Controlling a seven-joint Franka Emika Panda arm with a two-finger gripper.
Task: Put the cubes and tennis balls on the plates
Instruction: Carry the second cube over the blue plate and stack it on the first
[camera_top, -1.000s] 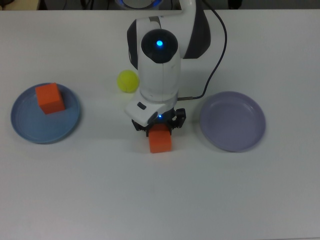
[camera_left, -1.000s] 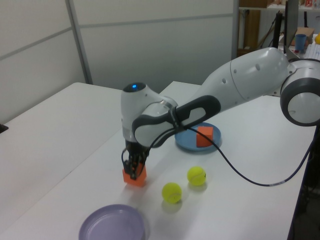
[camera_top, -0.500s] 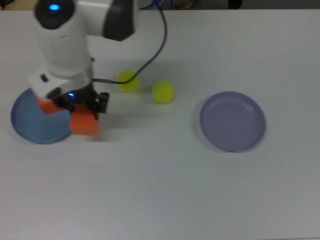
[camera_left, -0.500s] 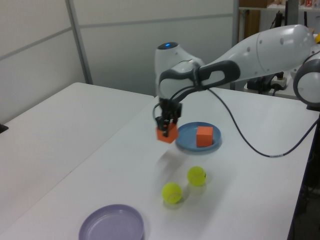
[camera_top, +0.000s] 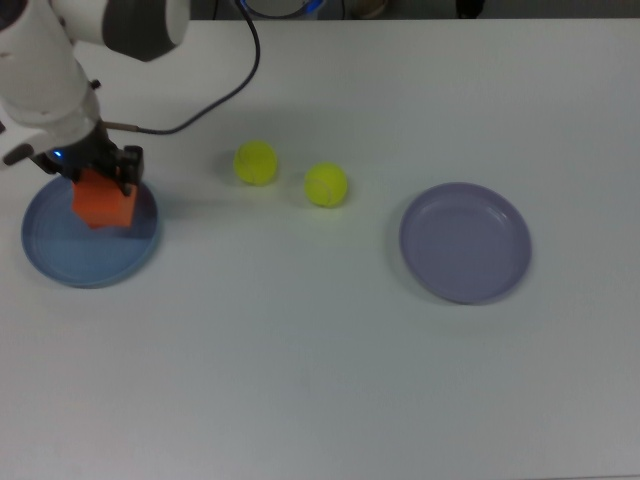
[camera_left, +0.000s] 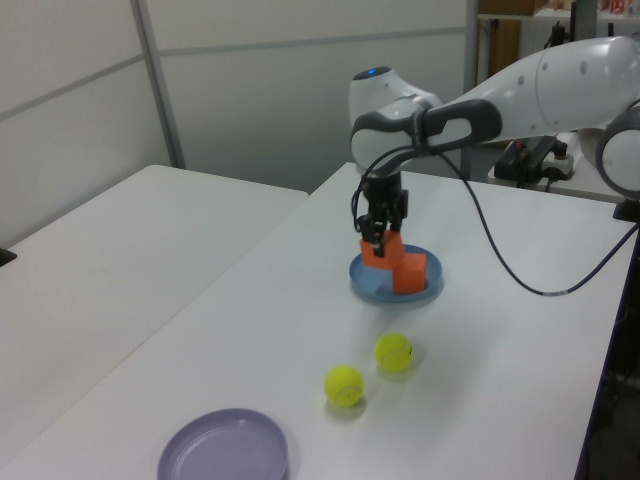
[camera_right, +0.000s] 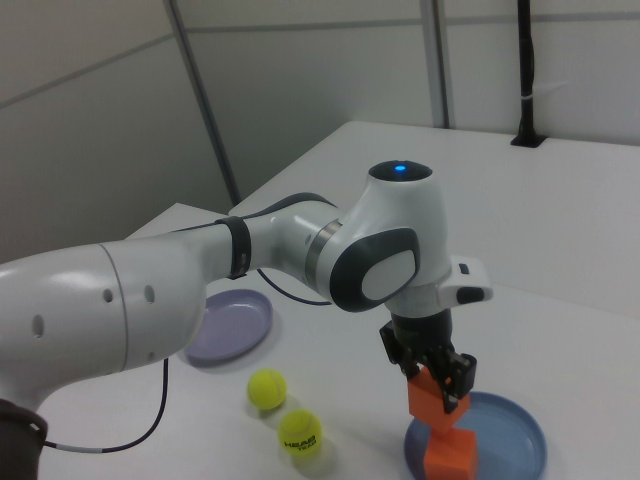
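Observation:
My gripper (camera_left: 380, 237) is shut on an orange cube (camera_left: 377, 253) and holds it over the light blue plate (camera_left: 372, 292), higher than the cube resting there. The second orange cube (camera_left: 411, 272) rests on that plate, below the held one. In the right view the held cube (camera_right: 433, 398) hangs above and partly in front of the resting cube (camera_right: 450, 453). In the top view the held cube (camera_top: 106, 204) covers most of the other. Two tennis balls (camera_top: 257, 162) (camera_top: 326, 184) lie on the table between the plates. The lavender plate (camera_top: 465, 241) carries nothing.
The arm's black cable (camera_top: 215, 100) loops over the table behind the tennis balls in the top view. The white table (camera_top: 300, 360) stretches toward the top view's bottom edge. A grey wall panel (camera_left: 250, 80) stands behind the table in the left view.
The arm has carried the cube from the table's middle to the top view's left, over the blue plate. Both tennis balls now show, and neither has moved.

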